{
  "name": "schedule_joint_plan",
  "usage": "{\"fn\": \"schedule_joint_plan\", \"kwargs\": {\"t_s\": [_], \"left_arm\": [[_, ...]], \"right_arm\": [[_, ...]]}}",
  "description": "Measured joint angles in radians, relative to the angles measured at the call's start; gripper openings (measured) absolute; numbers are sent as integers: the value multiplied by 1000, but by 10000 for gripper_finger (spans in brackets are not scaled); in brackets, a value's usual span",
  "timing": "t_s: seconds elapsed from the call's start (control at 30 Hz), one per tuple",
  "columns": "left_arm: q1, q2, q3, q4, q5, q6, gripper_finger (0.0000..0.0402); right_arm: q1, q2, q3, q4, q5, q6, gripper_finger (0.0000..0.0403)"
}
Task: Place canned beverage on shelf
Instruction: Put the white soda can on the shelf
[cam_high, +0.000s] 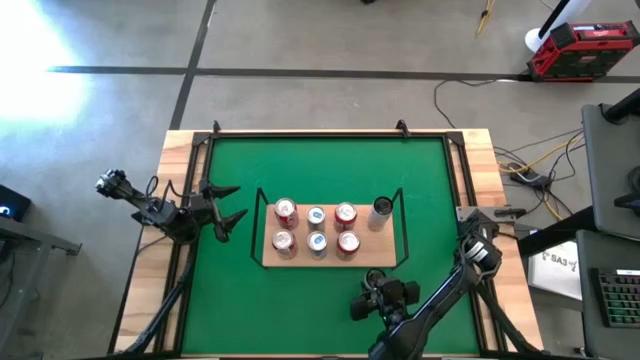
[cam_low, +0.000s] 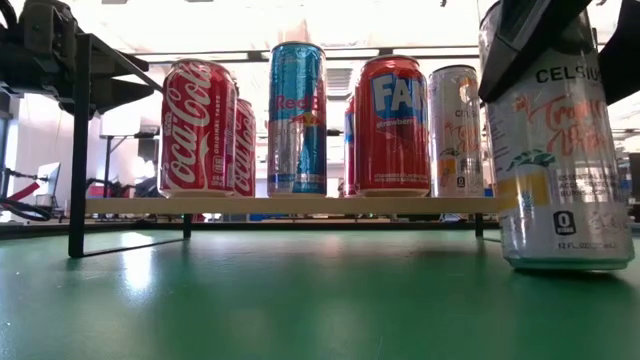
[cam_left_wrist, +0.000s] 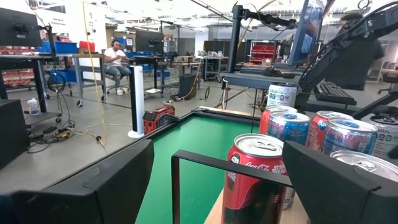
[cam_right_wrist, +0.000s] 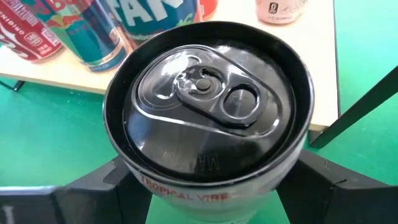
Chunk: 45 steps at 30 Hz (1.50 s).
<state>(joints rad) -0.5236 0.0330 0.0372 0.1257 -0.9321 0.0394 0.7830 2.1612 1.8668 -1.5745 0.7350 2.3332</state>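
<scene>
The shelf (cam_high: 325, 260), a light-wood board in a black wire frame, stands on the green mat (cam_high: 300, 310). On it stand several cans: red Coca-Cola cans (cam_low: 198, 128), two blue ones (cam_low: 297, 118), a red Fanta (cam_low: 392, 125) and a pale can (cam_high: 381, 207) at its far right end. A white Celsius can (cam_low: 560, 150) stands on the mat in front of the shelf's right end, with my right gripper (cam_high: 385, 297) shut on it. My left gripper (cam_high: 228, 205) hangs open, level, just left of the shelf, with nothing between its fingers. My right gripper pinches the Celsius can between its two fingers (cam_right_wrist: 93, 186), on opposite sides of the side wall (cam_right_wrist: 155, 180), around mid-height. The fingers come slanting down from the table's near side. The can stands upright with its base (cam_low: 565, 262) on the mat.
Black rails (cam_high: 330, 133) edge the mat on the far, left and right sides. A strip of bare mat (cam_low: 300, 290) lies between the held can and the shelf's front edge. The shelf's upright wire end (cam_left_wrist: 186, 162) stands close before my left gripper.
</scene>
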Motion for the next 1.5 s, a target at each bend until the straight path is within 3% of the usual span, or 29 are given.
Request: {"fn": "schedule_joint_plan", "kwargs": {"t_s": [0.27, 0.6, 0.73, 0.93, 1.1, 1.3, 1.5], "left_arm": [[0, 0, 0, 0, 0, 0, 340], [0, 0, 0, 0, 0, 0, 340], [0, 0, 0, 0, 0, 0, 340], [0, 0, 0, 0, 0, 0, 340], [0, 0, 0, 0, 0, 0, 340], [0, 0, 0, 0, 0, 0, 340], [0, 0, 0, 1, 0, 0, 340]], "right_arm": [[0, 0, -3, 0, -4, 6, 282], [0, 1, 35, 5, -70, -12, 374], [0, 1, 101, 5, -115, -32, 388], [-8, -19, 236, 5, -239, -119, 391], [-52, -65, 299, 5, -432, -126, 391], [-130, -155, 274, 3, -620, -124, 391], [-192, -202, 217, 6, -670, -146, 391]]}}
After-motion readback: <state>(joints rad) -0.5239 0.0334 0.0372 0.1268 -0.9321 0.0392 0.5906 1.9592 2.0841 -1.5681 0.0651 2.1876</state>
